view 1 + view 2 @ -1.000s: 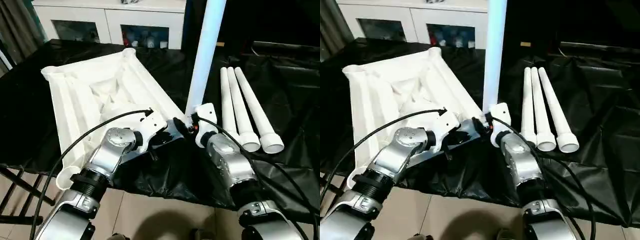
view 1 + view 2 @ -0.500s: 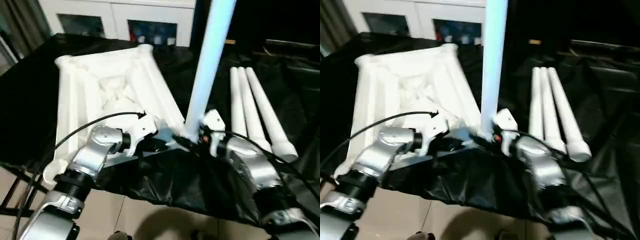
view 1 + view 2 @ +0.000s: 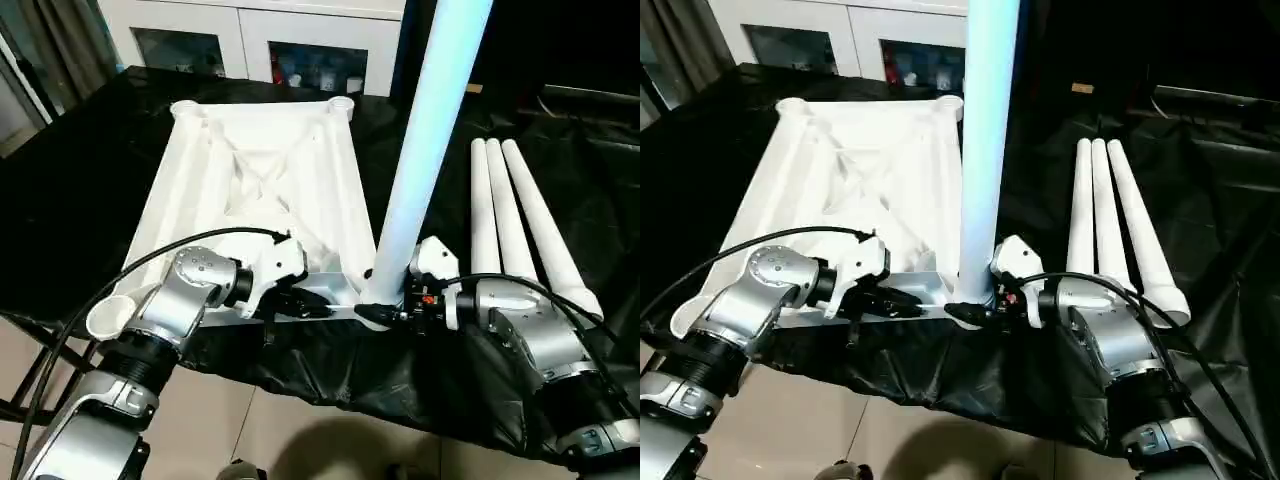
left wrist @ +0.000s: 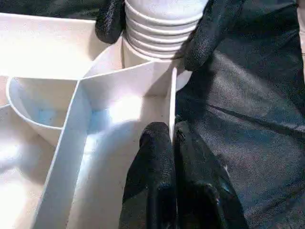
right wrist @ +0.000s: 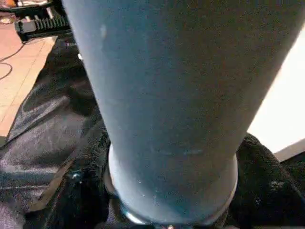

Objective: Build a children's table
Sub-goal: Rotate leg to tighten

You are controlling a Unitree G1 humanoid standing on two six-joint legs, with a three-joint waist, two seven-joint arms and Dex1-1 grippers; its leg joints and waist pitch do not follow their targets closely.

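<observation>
Assembly of inverted white plastic ribbed tabletop point(image 3: 262, 190) on black-draped surface point(image 3: 70, 190): left end effector point(image 4: 171, 138) pinches its rim wall to steady it; right end effector point(image 4: 155, 26) clasps upright white tubular leg point(image 3: 420, 170) at corner socket point(image 4: 152, 71) for seating.

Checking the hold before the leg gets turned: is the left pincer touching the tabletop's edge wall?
Touching. The left wrist view shows the left pincer shut on the tabletop wall.

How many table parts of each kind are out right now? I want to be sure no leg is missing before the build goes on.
Tabletop: 1, the tabletop lying underside up.
Legs standing in a corner socket: 1, the upright leg.
Legs lying loose on the black cloth: 3, the loose legs side by side.
Total: 5 parts, with all 4 legs present.
</observation>
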